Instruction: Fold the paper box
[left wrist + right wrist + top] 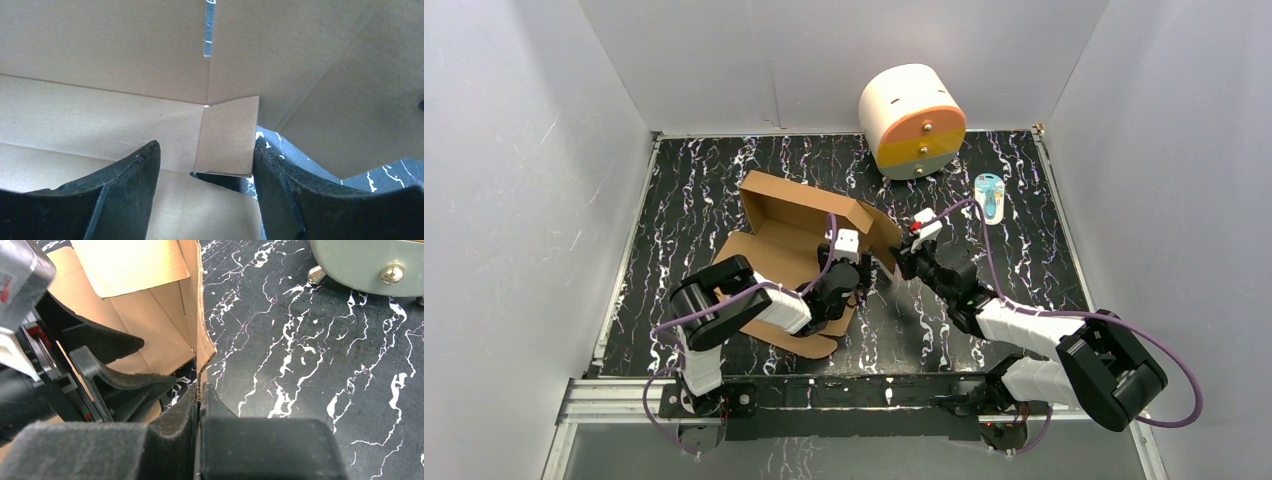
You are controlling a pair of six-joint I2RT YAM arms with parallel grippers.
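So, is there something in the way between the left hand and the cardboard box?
Nothing visible stands between them. The left hand is open right at the box, and a small corner flap shows between its fingers. The right hand is shut on the edge of the box's side wall.

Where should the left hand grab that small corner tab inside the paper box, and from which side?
I'd pinch the small corner tab of the paper box by its free right edge, coming in from the box's open inside, where the left hand faces it. It stands upright, hinged only at the corner fold, leaving that thin edge exposed.
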